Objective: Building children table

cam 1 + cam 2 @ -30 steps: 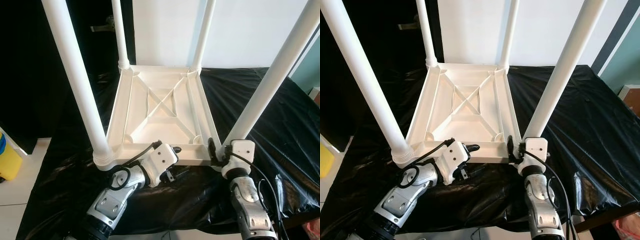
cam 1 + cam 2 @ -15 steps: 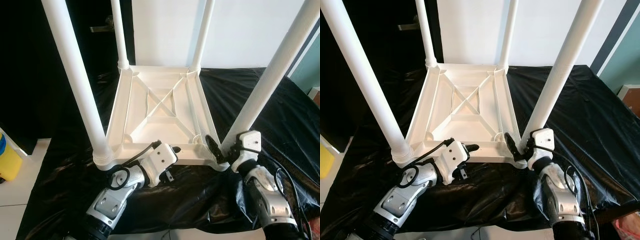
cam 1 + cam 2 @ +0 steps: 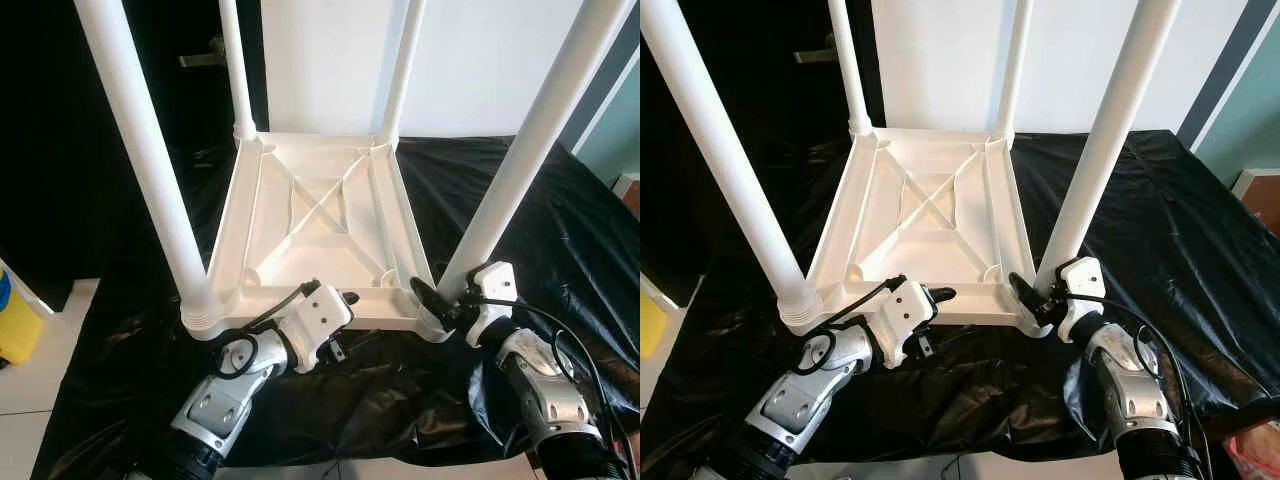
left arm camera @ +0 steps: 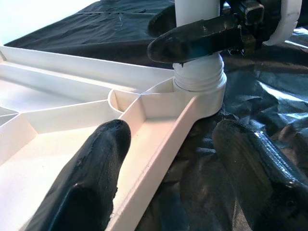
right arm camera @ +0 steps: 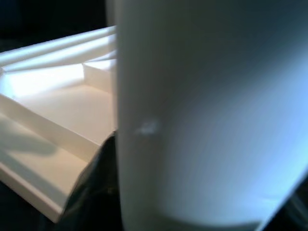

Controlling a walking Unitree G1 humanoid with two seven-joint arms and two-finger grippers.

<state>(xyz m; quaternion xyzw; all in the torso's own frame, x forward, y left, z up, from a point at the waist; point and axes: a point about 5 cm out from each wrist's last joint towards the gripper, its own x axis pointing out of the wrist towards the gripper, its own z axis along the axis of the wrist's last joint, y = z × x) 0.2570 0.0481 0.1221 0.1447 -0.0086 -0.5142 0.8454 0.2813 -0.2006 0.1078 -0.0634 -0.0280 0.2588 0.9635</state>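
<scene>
Item 1, left gripper (image 3: 340, 320): you have it at the near rim of the table top (image 3: 320, 215), about midway along. Its fingers (image 4: 91, 168) are spread, one over the inside of the rim and one outside on the sheet, straddling the edge without pinching it. Position unchanged over the last second.

Item 2, table top: one, white, lying upside down on the black sheet (image 3: 560, 220), ribbed underside with a cross brace facing up.

Item 3, legs: four, white, all standing in their corner sockets. Near-left leg (image 3: 140, 160), far-left leg (image 3: 235, 70), far-right leg (image 3: 405, 70), near-right leg (image 3: 530, 150).

Item 4, right gripper (image 3: 437, 303): this is what changed. A second ago it sat square against the near-right corner; now the wrist has rolled outward to the right, with the fingers wrapped round the base of the near-right leg just above its collar. One finger shows against the leg; the other is hidden, so you cannot tell how firmly it grips. The roll reads as a turn of the leg in its socket, so you are likely tightening the last leg, with assembly nearly done and the flip upright still to come.

Item 5, yellow container (image 3: 15, 320): one, on the floor at far left, apart from the work.
</scene>
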